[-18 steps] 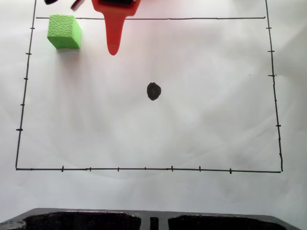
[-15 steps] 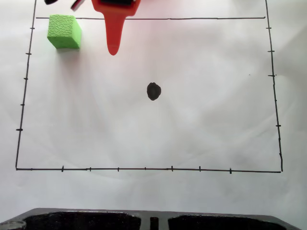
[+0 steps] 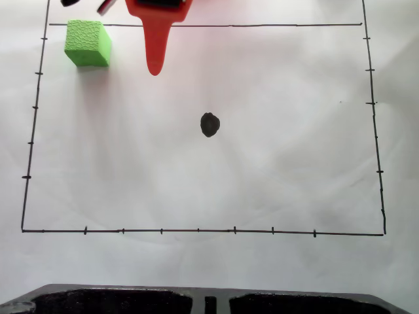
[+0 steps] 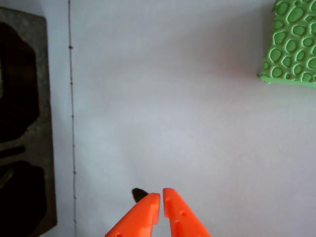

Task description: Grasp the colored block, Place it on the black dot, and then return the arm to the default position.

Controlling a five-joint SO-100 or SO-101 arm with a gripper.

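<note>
White paper (image 3: 196, 183), dark foam tray (image 3: 209, 299)

I see a bright green, pebble-textured block (image 3: 87, 43), a black dot (image 3: 209, 124), white paper (image 3: 196, 176), and my orange-red tool (image 4: 161, 198).

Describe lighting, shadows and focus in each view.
Fixed view: even, bright light; the green block casts a soft shadow below it, and the paper near the arm has a faint pink tint. Wrist view: the pincer and block edges look slightly soft; no harsh glare.
</note>
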